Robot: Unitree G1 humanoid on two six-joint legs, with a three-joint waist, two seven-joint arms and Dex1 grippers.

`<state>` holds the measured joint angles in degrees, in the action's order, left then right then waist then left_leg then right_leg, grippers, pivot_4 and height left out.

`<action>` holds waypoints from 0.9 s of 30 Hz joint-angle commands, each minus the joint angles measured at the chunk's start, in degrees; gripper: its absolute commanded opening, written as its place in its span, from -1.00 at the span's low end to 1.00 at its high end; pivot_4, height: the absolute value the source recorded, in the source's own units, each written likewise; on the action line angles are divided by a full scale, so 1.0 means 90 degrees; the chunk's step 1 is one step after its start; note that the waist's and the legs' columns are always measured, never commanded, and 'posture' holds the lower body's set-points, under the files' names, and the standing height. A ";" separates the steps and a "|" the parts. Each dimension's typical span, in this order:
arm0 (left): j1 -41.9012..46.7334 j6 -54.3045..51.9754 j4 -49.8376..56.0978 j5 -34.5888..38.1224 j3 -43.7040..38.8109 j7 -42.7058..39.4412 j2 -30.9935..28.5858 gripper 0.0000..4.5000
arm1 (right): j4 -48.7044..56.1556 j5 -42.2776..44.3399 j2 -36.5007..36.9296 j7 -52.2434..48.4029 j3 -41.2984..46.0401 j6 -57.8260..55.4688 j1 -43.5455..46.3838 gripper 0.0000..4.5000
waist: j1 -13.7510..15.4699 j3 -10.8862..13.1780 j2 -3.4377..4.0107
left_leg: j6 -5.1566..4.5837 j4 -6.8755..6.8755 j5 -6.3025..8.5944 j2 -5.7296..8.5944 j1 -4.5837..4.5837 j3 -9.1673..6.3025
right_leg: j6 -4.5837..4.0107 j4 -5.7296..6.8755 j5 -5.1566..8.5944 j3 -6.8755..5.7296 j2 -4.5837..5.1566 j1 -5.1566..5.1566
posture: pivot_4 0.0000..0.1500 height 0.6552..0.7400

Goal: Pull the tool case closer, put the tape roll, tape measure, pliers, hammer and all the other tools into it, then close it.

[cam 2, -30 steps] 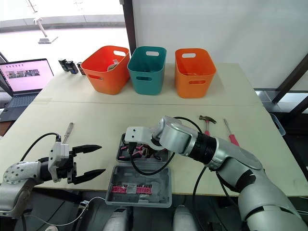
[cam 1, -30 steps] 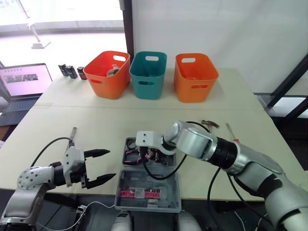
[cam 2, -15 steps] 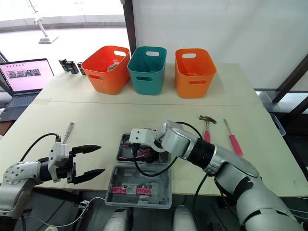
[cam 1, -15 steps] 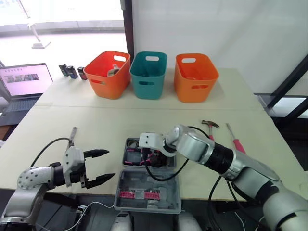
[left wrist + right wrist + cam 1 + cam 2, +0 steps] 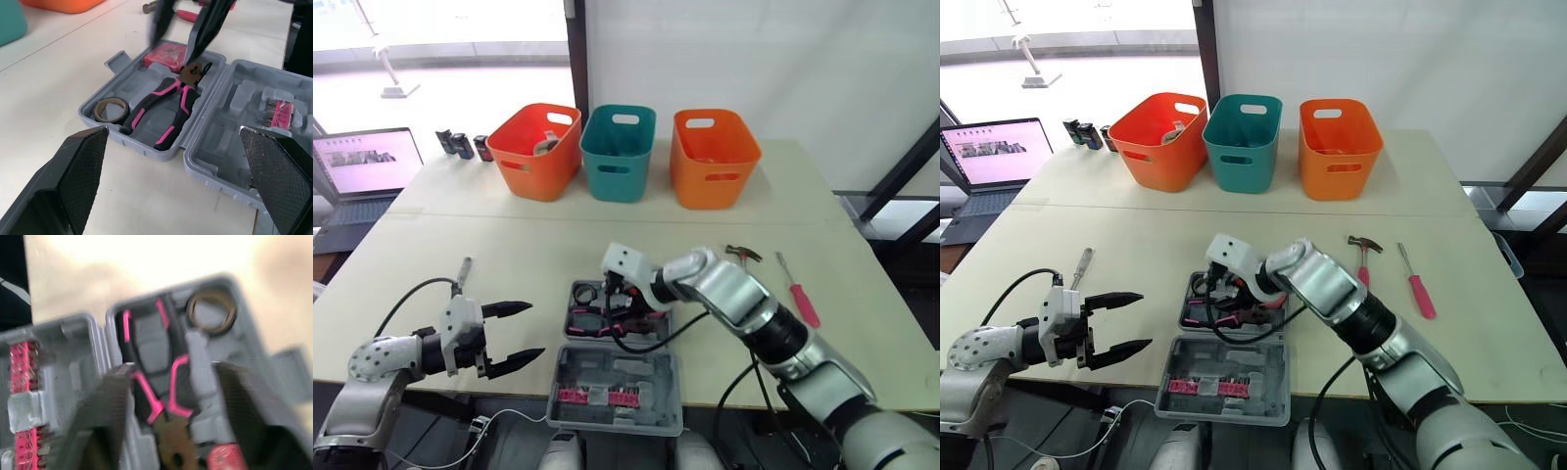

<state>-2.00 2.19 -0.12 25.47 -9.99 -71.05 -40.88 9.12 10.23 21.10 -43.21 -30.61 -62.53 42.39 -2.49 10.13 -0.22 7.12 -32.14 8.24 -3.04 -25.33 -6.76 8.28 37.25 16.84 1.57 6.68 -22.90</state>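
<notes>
Pliers (image 5: pixel 164 110) lie in the tool case (image 5: pixel 570 333) at the bench's (image 5: pixel 509 245) 6 o'clock edge; right gripper (image 5: pixel 171 377) above them, jaws open, left gripper (image 5: pixel 538 330) jaws open too. Best lift straight clear, then fetch the hammer (image 5: pixel 742 257) at 2 o'clock.

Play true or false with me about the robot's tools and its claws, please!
1. The pliers lie inside the tool case. True.
2. The hammer is packed in the case. False: it lies on the table, right of the case.
3. The left claw is open. True.
4. The case is shut. False: it lies wide open.
5. All three baskets are orange. False: the middle basket is teal.
</notes>
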 commanded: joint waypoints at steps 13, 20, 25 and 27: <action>-0.0025 0.0023 0.0067 0.0054 -0.0118 -0.0034 -0.0144 1.00 | 0.0004 -0.0612 -0.0695 0.1477 0.0617 0.2935 -0.1999 -0.99 | -0.0006 -0.0002 -0.0003 | 0.0003 -0.0002 -0.0002 0.0000 0.0003 0.0000 | -0.0020 -0.0003 0.0011 0.0000 0.0000 0.0006 | 1.00 1.00; -0.0003 0.0022 0.0066 0.0029 -0.0091 -0.0008 -0.0162 1.00 | -0.0900 -0.1096 -0.0892 0.1536 0.0332 0.3107 -0.1700 -0.99 | -0.0002 -0.0001 -0.0002 | 0.0003 0.0000 -0.0003 -0.0001 0.0005 0.0000 | -0.0003 -0.0004 0.0002 0.0000 0.0000 0.0008 | 1.00 1.00; -0.0011 0.0014 0.0077 0.0021 -0.0106 0.0054 -0.0157 1.00 | -0.1204 -0.1410 -0.0849 0.1383 0.0018 0.2860 -0.1667 -0.99 | -0.0004 -0.0002 -0.0003 | 0.0003 0.0000 -0.0003 -0.0001 0.0007 0.0000 | -0.0003 -0.0003 0.0002 0.0000 0.0000 0.0010 | 1.00 1.00; -0.0014 0.0022 0.0074 0.0007 -0.0106 0.0070 -0.0156 1.00 | -0.1318 -0.1650 -0.0755 0.1339 -0.0202 0.2740 -0.1646 -0.99 | -0.0014 -0.0002 -0.0003 | 0.0003 0.0000 -0.0003 -0.0001 0.0012 0.0000 | -0.0004 -0.0003 0.0002 0.0000 0.0000 0.0014 | 1.00 1.00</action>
<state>-2.16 1.90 -0.23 25.46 -10.03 -70.71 -41.75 -0.81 -2.52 13.59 -30.34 -29.75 -35.99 28.10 -2.62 10.11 -0.25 7.15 -32.13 8.22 -3.05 -25.19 -6.77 8.23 37.22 16.87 1.57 6.67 -22.76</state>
